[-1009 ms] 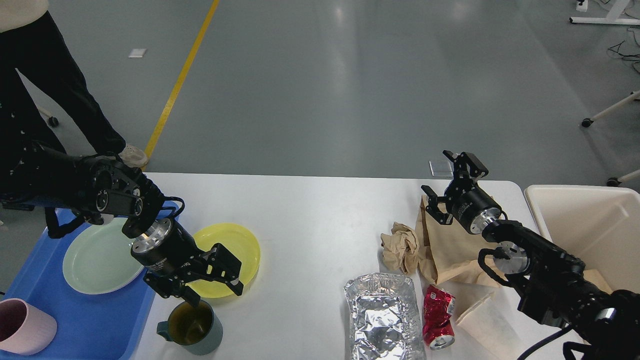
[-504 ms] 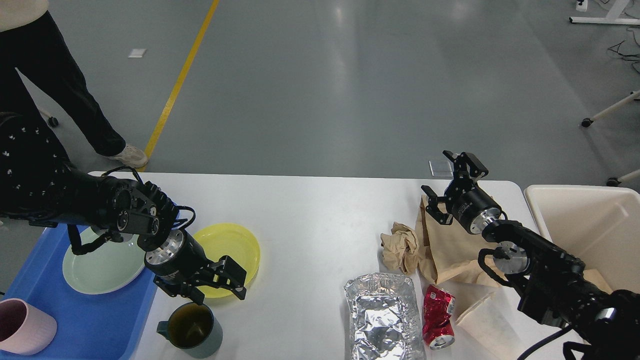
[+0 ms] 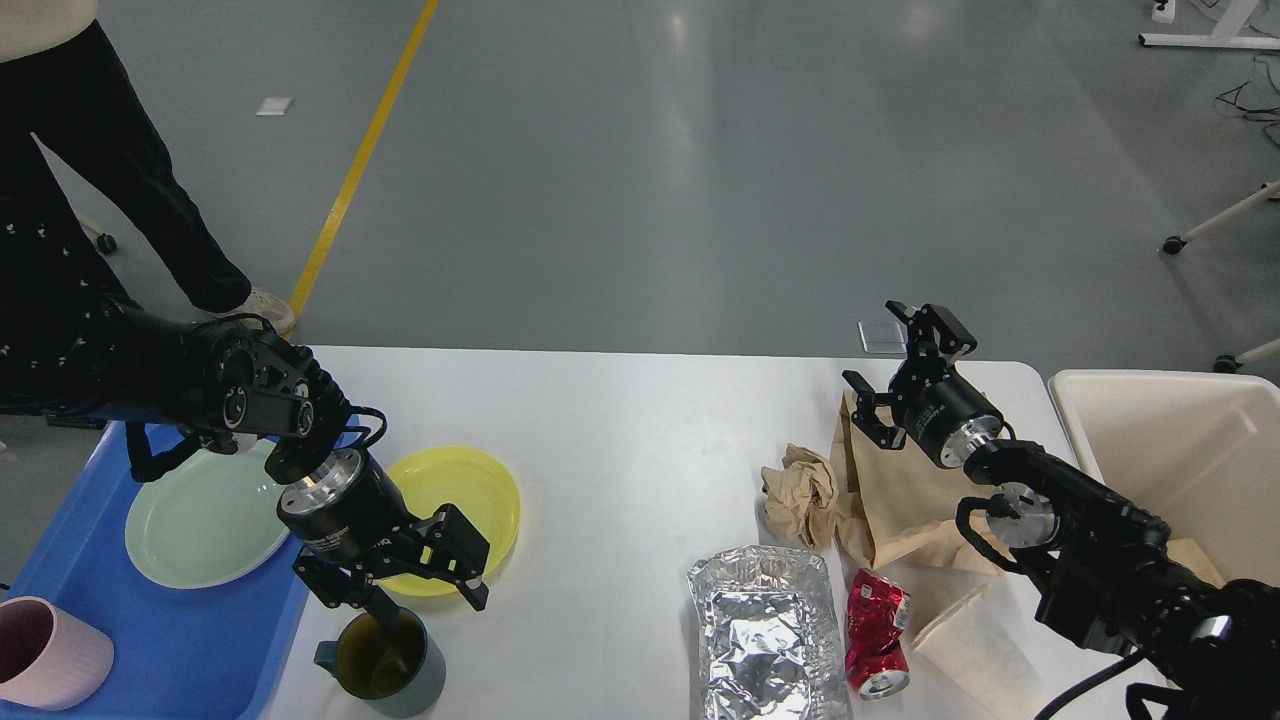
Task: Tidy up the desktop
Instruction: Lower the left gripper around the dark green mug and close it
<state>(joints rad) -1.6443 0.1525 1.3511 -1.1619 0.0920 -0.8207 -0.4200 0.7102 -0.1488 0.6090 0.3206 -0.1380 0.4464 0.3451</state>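
The white desktop [image 3: 620, 440] holds dishes on the left and litter on the right. My left gripper [image 3: 432, 602] is open and points down just over a dark teal mug [image 3: 385, 662] at the front edge. One finger [image 3: 385, 608] reaches to the mug's rim and the other hangs over the edge of a yellow plate [image 3: 470, 490]. My right gripper [image 3: 870, 343] is open and empty above the far end of a brown paper bag [image 3: 895, 500]. Near it lie a crumpled brown paper [image 3: 800, 492], a foil tray [image 3: 765, 635], a crushed red can [image 3: 878, 635] and a flattened paper cup [image 3: 975, 645].
A blue tray [image 3: 190, 640] at the left holds a pale green plate [image 3: 195, 520] and a pink cup [image 3: 45, 650]. A cream bin [image 3: 1180, 450] stands off the table's right end. A person's legs [image 3: 120, 170] stand behind the far left corner.
My left gripper came down slightly and shifted a little, staying just over the teal mug. The right arm has not moved. The person behind has not shifted.
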